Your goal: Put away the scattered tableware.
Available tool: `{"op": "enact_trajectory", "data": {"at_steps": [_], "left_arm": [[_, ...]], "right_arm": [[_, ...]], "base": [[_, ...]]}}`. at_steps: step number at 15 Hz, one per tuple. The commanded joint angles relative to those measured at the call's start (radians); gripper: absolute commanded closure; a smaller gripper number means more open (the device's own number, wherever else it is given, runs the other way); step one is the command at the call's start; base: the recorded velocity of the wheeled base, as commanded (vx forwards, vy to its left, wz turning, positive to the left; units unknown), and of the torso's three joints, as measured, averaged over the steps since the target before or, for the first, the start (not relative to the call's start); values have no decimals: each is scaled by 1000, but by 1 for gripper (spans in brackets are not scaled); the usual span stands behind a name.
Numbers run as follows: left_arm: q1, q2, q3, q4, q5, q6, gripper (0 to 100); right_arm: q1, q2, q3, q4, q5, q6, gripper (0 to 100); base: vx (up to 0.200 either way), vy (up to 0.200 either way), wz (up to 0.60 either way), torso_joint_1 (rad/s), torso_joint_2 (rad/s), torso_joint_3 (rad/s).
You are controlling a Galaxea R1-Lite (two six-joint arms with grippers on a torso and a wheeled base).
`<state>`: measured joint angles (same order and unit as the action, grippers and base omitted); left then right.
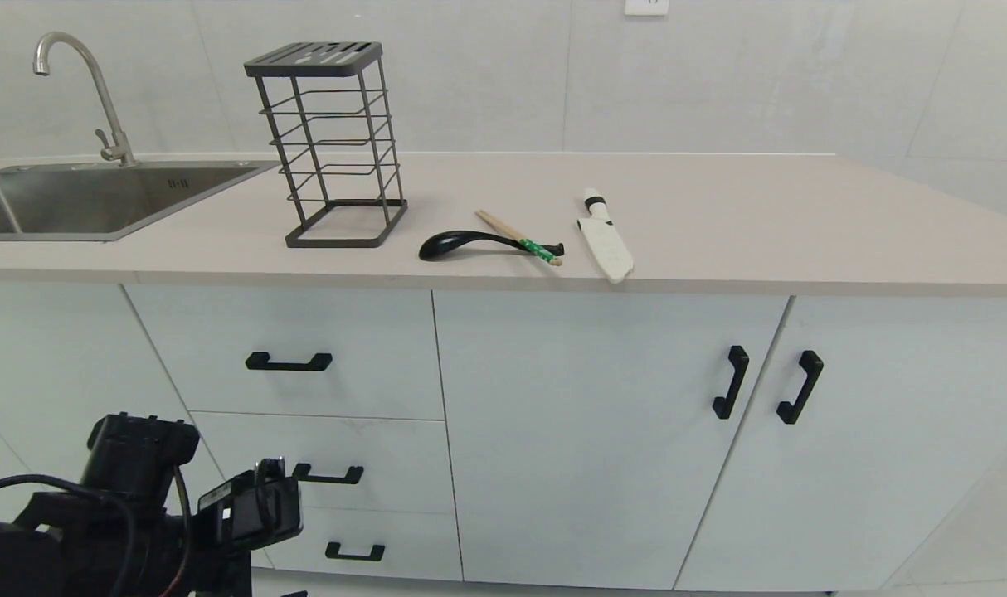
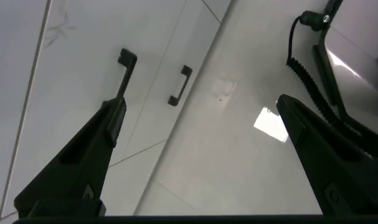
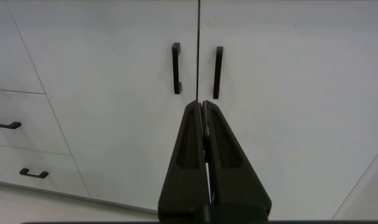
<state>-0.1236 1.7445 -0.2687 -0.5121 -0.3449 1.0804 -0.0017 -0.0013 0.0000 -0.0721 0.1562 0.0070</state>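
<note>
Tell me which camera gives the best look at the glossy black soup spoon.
The head view: the glossy black soup spoon lies whole on the beige countertop, wooden chopsticks crossing its handle. Both wrist views face the white cabinet doors below.

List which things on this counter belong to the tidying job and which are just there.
For the job: black spoon, chopsticks, white knife, and likely the black wire rack as their holder.
Just there: sink, faucet, drawers, cabinet doors.
</note>
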Motion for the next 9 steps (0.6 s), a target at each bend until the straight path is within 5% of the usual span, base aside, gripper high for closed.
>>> {"op": "enact_trajectory", "data": {"at_steps": [1,4,9], "left_arm": [[-18,199,-126,1,6,70,0],[-1,329,-145,-5,35,81,0],[45,489,-337,-3,41,107,0]], "right_arm": [[0,1,0,-2,0,2,100],[0,1,0,-2,0,2,100],[0,1,0,-2,0,5,100]], "base": [[0,0,0,0,0,0],[0,0,0,0,0,0],[0,0,0,0,0,0]]}}
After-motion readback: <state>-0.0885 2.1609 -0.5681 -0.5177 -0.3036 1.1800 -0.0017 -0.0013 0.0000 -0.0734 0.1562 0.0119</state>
